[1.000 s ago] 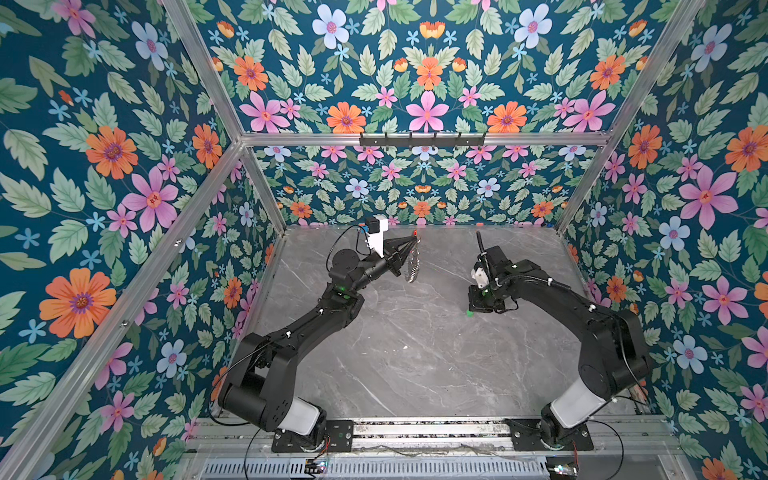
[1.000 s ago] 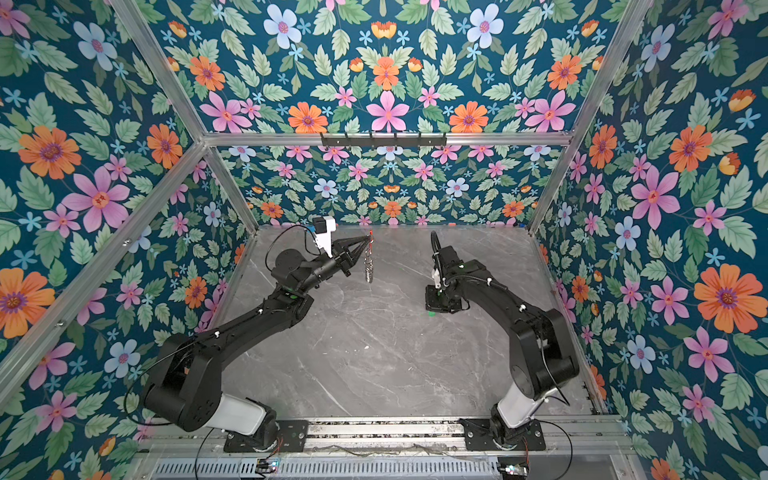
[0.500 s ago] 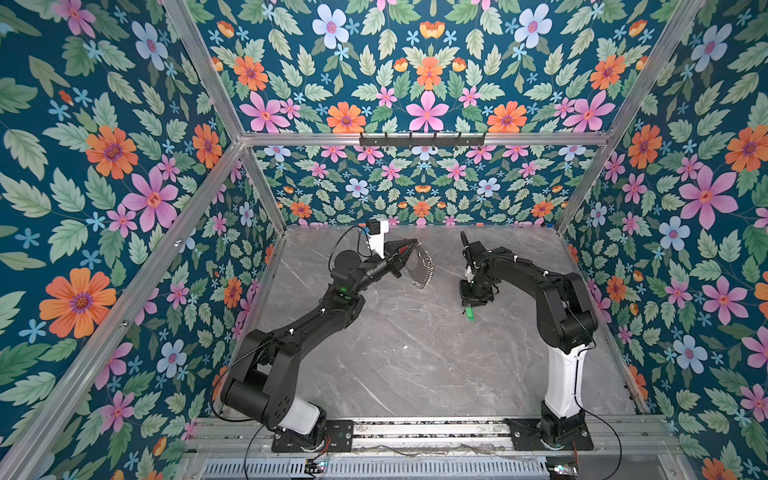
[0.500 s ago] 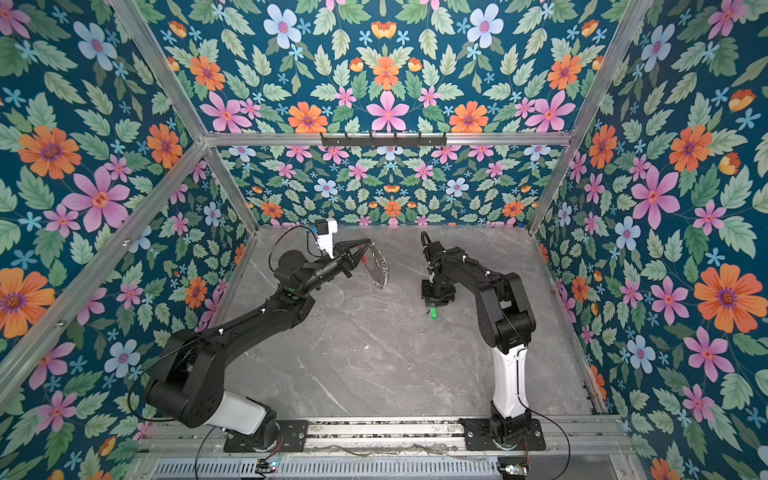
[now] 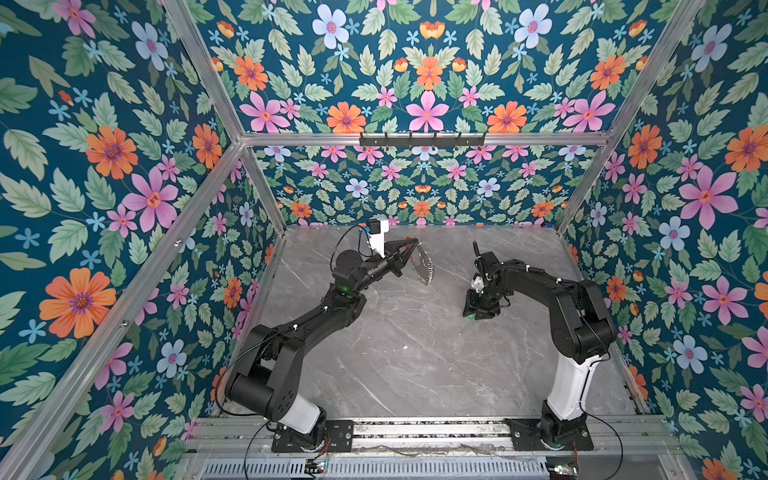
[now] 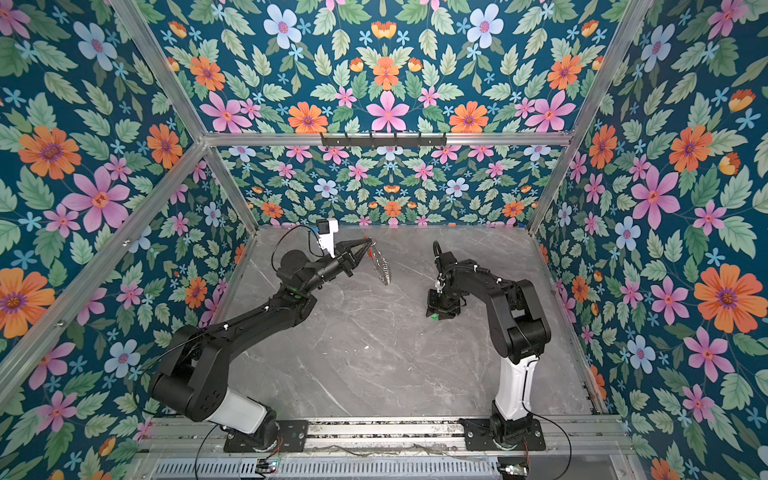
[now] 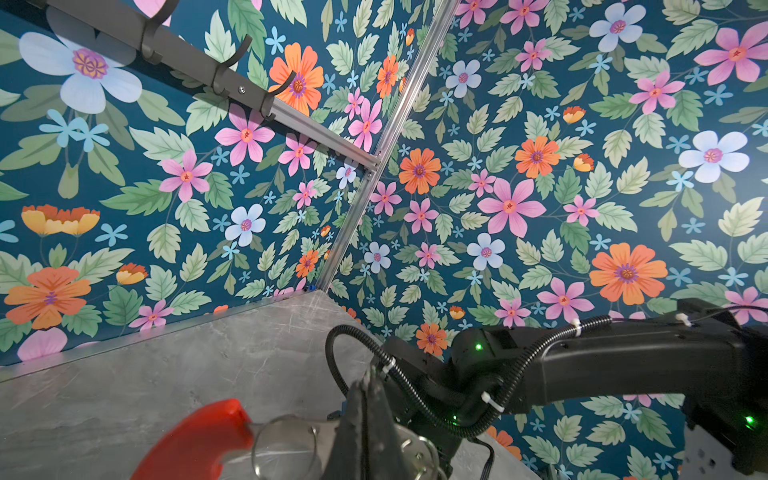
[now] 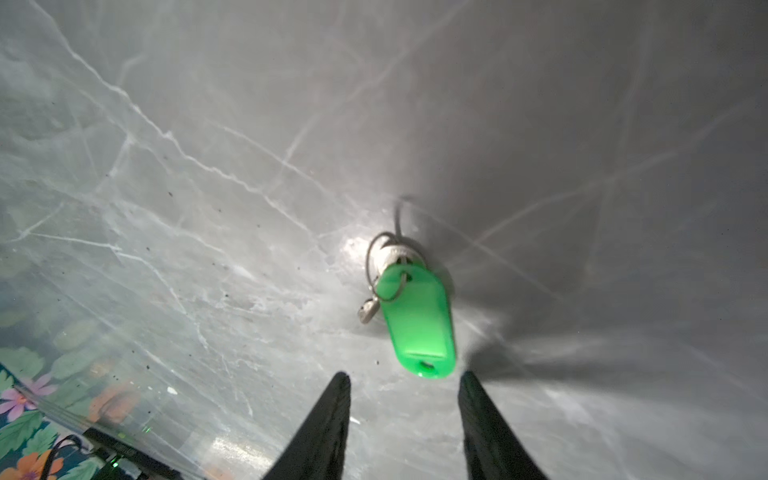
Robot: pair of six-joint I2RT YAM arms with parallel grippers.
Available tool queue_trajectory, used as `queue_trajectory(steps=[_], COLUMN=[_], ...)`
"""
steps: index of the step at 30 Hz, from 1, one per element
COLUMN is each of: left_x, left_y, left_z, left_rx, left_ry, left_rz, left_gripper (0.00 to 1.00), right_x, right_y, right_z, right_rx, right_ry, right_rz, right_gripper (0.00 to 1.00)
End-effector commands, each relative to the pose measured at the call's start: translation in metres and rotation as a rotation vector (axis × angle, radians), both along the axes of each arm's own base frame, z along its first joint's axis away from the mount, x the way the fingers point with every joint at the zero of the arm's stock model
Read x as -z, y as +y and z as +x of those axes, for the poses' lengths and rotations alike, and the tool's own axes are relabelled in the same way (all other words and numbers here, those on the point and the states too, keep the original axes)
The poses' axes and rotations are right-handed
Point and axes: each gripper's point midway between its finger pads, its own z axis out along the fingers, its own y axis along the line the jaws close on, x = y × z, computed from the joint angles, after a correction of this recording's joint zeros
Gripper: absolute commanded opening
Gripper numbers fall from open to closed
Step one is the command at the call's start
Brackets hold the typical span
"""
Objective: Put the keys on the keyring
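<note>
The keyring [image 5: 424, 266] [image 6: 383, 268] hangs off the table at the back middle, a thin hoop strung with small silver rings. My left gripper [image 5: 409, 246] [image 6: 365, 243] is shut on it near its red arc [image 7: 199, 440], and the black fingers [image 7: 368, 399] press together over the rings. The keys, a bright green tag [image 8: 419, 324] with a small metal loop, lie flat on the grey table [image 8: 208, 166]. My right gripper [image 8: 404, 380] points down at the table, open, its tips on either side of the tag's near end without touching it. Both top views show the tag [image 5: 470, 317] [image 6: 434, 316] just below the right gripper [image 5: 474, 312].
Flowered walls close in the grey marble table [image 5: 407, 365] on three sides. A black hook rail [image 5: 422, 139] sits high on the back wall. Both arm bases stand on the rail at the front edge [image 5: 415, 432].
My right gripper has gone from shut to open over the green tag, and its arm has shifted its elbow. The left gripper has held the keyring in nearly the same place.
</note>
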Motion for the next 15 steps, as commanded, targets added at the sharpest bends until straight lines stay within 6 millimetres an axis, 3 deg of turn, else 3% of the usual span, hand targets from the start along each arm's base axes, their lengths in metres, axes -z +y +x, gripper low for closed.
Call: queue_trajectory(steps=[1,9,15], left_x=[-0.017,-0.021,-0.02], left_y=[0.002,0.005,0.004], left_z=[-0.006,-0.008,-0.009], left_rx=[0.005,-0.003,-0.001], left_ry=[-0.053,-0.06,-0.054], left_rz=[-0.037,-0.044,-0.039], left_gripper=[0.0,0.0,0.0], right_x=[-0.006,-0.004,-0.005], right_y=[0.016,0.037,0.039], right_z=[0.005,0.016,0.031], right_rx=[0.02,0.009,0.012], right_ry=[-0.025,-0.031,-0.046], right_rz=[0.101,0.148,0.132], right_gripper=[0.45,0.45,0.44])
